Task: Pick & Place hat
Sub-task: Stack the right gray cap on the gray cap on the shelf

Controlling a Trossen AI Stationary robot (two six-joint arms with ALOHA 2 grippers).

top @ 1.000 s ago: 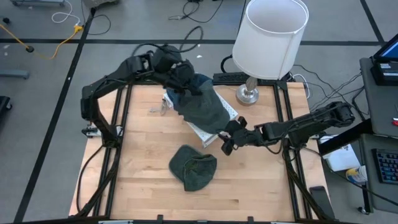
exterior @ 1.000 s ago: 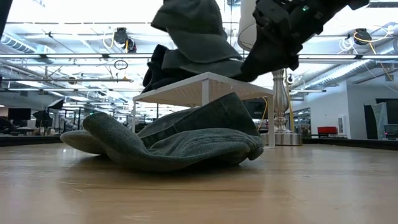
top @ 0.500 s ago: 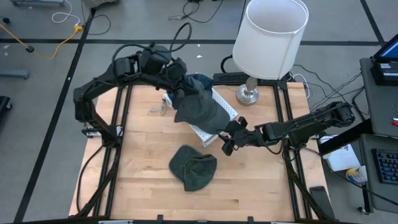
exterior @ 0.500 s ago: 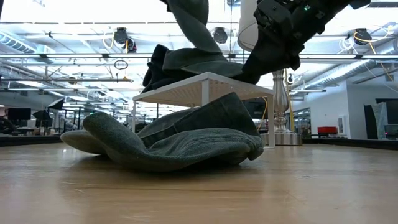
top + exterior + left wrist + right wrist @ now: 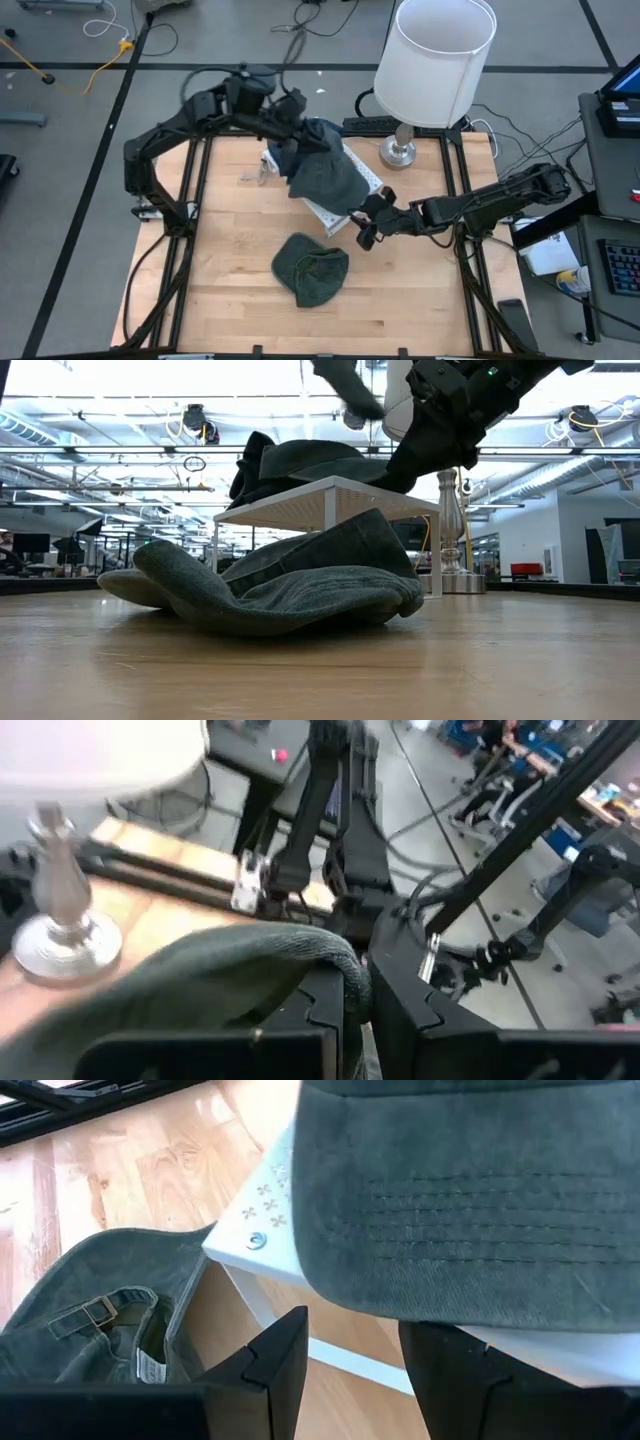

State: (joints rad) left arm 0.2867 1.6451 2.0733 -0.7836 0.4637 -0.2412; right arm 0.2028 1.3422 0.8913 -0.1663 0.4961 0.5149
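While the right gripper (image 5: 364,231) waits beside the white rack (image 5: 352,196) with jaws spread, the cap (image 5: 325,172) pinched by the left gripper (image 5: 296,118) has been lifted clear of the rack's pile, so placing remains.

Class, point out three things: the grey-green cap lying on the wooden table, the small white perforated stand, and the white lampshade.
grey-green cap on the table (image 5: 312,271): high view, crown.
small white perforated stand (image 5: 330,489): low view, front corner of its top.
white lampshade (image 5: 436,62): high view, its side.

The hat (image 5: 312,269) on the table (image 5: 230,280) is grey-green; the table is light wood. The small rack (image 5: 330,495) is white with dots pattern.
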